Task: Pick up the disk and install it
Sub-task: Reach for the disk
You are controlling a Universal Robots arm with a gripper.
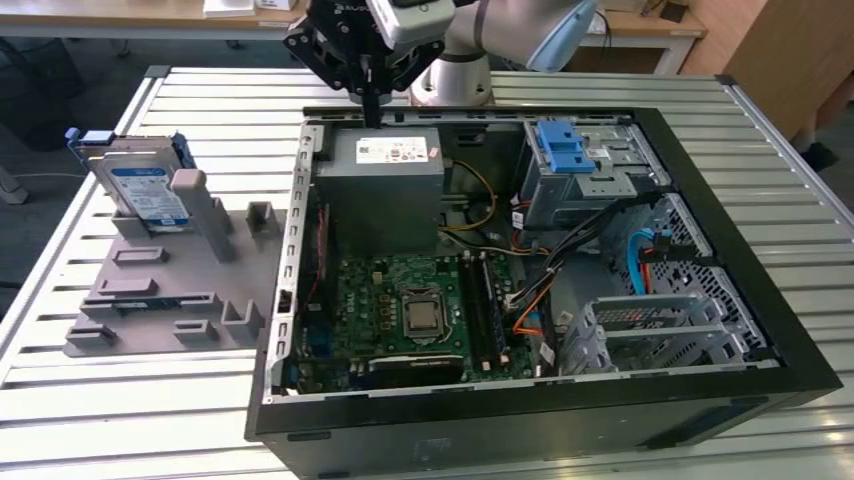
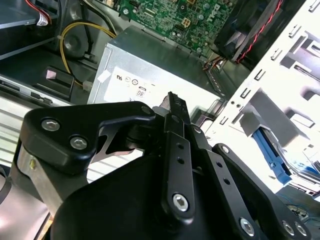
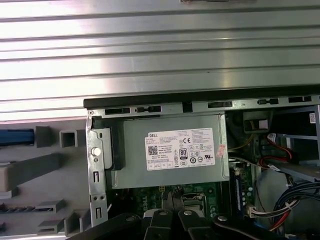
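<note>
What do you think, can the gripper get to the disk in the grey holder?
Probably yes. The disk stands upright in the grey holder beside the computer case, its top uncovered. The gripper hangs above the case, and nothing stands between them.

exterior view: low over case (image 1: 534, 432) | both wrist views: near grey box (image 3: 132, 165) (image 2: 150, 52)

Matt black on the jaws, dotted with bright metal screw heads (image 2: 180, 201). Nearest the jaws, dull grey sheet metal on the power supply box (image 3: 132, 150), with a white paper sticker (image 3: 181, 149). Farther from the jaws, smooth black-painted computer case (image 1: 534, 410) and a glossy blue plastic latch bracket (image 1: 566, 150). Well to the side of the jaws, disk (image 1: 144, 190) of silver-grey metal and blue plastic, in a matt grey plastic holder (image 1: 160, 290). Ribbed bare metal tabletop (image 1: 134, 420), shiny.
</note>
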